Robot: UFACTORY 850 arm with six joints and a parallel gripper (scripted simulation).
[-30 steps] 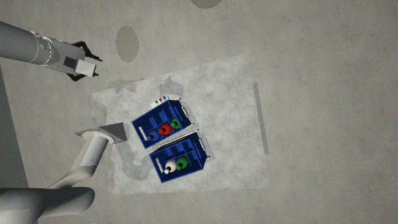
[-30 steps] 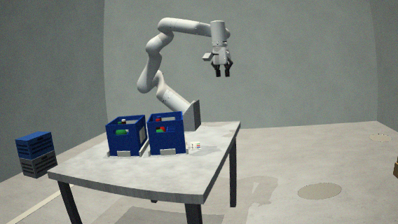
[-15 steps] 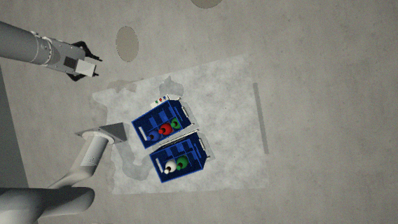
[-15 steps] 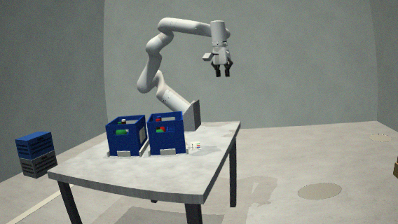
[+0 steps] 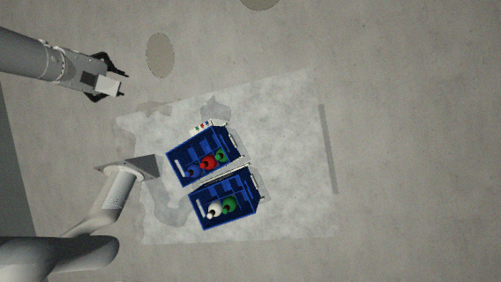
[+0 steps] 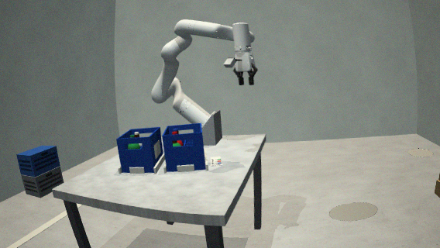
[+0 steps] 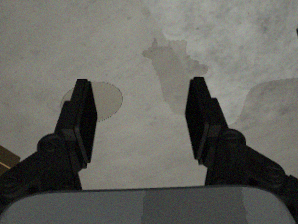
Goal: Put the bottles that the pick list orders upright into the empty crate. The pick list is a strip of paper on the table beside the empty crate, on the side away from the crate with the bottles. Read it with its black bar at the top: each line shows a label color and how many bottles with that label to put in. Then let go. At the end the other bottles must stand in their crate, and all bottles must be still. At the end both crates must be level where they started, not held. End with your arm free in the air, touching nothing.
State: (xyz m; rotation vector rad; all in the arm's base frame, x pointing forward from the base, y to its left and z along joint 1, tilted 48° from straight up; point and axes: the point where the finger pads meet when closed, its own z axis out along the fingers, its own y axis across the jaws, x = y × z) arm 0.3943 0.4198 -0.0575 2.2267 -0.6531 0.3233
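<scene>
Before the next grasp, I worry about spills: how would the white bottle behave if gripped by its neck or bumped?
The white bottle looks rigid, so it probably won't flex. Its narrow neck above a wider body suggests a nudge could tip it, though the blue crate walls and the neighbouring green bottle should limit that.

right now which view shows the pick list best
The top view: the pick list lies beside the crate, its coloured marks showing. The exterior view shows it small and low on the table. The wrist view misses it.
</scene>
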